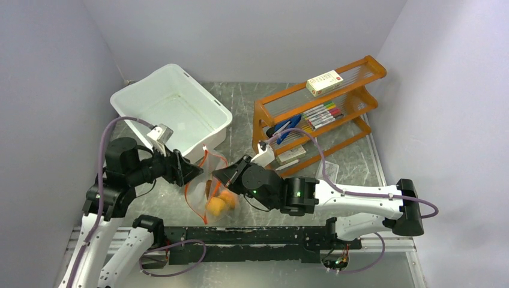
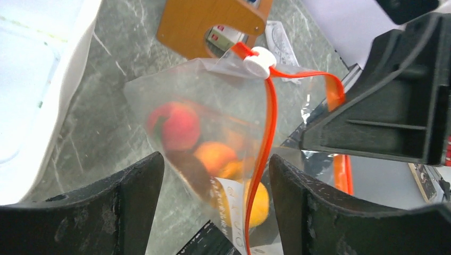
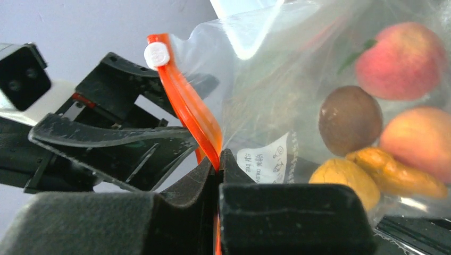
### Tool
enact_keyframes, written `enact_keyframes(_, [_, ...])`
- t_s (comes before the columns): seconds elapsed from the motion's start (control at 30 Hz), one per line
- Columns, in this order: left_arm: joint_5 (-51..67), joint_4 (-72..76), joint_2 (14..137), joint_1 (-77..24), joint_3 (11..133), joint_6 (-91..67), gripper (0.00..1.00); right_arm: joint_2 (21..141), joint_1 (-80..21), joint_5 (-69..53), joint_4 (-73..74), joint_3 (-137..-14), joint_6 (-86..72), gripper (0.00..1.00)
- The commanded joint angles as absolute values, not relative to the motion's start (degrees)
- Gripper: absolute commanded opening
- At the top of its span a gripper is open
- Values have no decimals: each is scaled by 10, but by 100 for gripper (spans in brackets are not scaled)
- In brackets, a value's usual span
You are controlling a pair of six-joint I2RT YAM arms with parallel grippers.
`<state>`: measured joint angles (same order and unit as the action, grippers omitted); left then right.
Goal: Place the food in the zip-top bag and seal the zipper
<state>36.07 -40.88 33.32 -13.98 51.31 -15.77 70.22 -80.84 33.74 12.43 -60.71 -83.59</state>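
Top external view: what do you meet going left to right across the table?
left gripper → zip-top bag → right gripper → orange wooden rack. The white tub is left out: it overlaps the first three.

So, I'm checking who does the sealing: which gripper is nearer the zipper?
Right. The right gripper is clamped on the zipper; the left gripper is open, straddling the strip.

Clear, floppy zip-top bag (image 3: 276, 79) with a white label (image 3: 263, 159), bulging with the food (image 3: 351, 119): pink peach, brown ball, orange pieces, heaped together low inside. Orange-red zipper (image 3: 191, 111) pinched in the closed right claw (image 3: 219, 164), white slider (image 3: 157, 54) at its end.
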Motion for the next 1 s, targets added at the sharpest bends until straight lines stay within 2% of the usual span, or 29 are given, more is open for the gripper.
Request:
enact_keyframes(0.0, [387, -375, 331, -142, 489, -147, 72, 697, -817, 380, 105, -592, -874, 0])
enact_keyframes(0.07, [395, -360, 330, -142, 477, -148, 71, 696, -818, 382, 107, -589, -879, 0])
enact_keyframes(0.2, [402, -351, 336, -142, 463, -149, 56, 689, -820, 387, 96, -579, -882, 0])
enact_keyframes(0.3, [434, -320, 336, -142, 442, -153, 31, 686, -821, 386, 90, -577, -875, 0])
enact_keyframes(0.47, [470, -288, 337, -143, 444, -146, 8, 681, -821, 365, 69, -554, -855, 0])
enact_keyframes(0.53, [490, -263, 337, -142, 440, -141, 7, 677, -822, 351, 39, -542, -804, 1])
enact_keyframes(0.67, [526, -211, 345, -142, 433, -122, 7, 680, -821, 309, 14, -557, -627, 20])
enact_keyframes(0.83, [563, -201, 387, -142, 444, -62, 7, 635, -821, 276, 88, -595, -445, 36])
enact_keyframes(0.9, [567, -202, 405, -142, 443, -51, 7, 598, -821, 294, 106, -588, -422, 36])
enact_keyframes(0.97, [573, -213, 422, -142, 451, -39, 7, 557, -821, 327, 119, -578, -423, 32])
